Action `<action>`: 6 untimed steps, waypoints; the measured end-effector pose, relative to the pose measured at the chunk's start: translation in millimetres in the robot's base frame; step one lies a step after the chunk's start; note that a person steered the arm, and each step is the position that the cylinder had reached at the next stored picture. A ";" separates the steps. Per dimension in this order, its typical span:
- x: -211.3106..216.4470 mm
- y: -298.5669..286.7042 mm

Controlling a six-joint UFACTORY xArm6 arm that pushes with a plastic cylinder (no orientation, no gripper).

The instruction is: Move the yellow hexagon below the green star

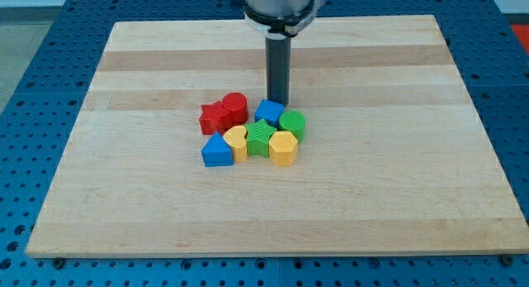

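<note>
The yellow hexagon (283, 147) sits on the wooden board, touching the right side of the green star (261, 138). My tip (278, 102) stands just above the blue block (268, 112) at the top of the cluster, a little up from the star and the hexagon. A green cylinder (293, 123) touches the hexagon from above.
A yellow block (236, 141) and a blue triangular block (217, 150) lie left of the star. A red star (215, 117) and a red cylinder (235, 107) sit at the cluster's upper left. The wooden board (124, 196) lies on a blue perforated table.
</note>
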State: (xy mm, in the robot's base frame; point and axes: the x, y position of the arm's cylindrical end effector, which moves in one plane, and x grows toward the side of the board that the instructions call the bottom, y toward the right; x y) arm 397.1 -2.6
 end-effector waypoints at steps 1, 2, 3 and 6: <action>3.1 -19.2; 3.1 -19.3; 3.1 -19.3; -59.0 32.0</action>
State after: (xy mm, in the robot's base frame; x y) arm 338.1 29.4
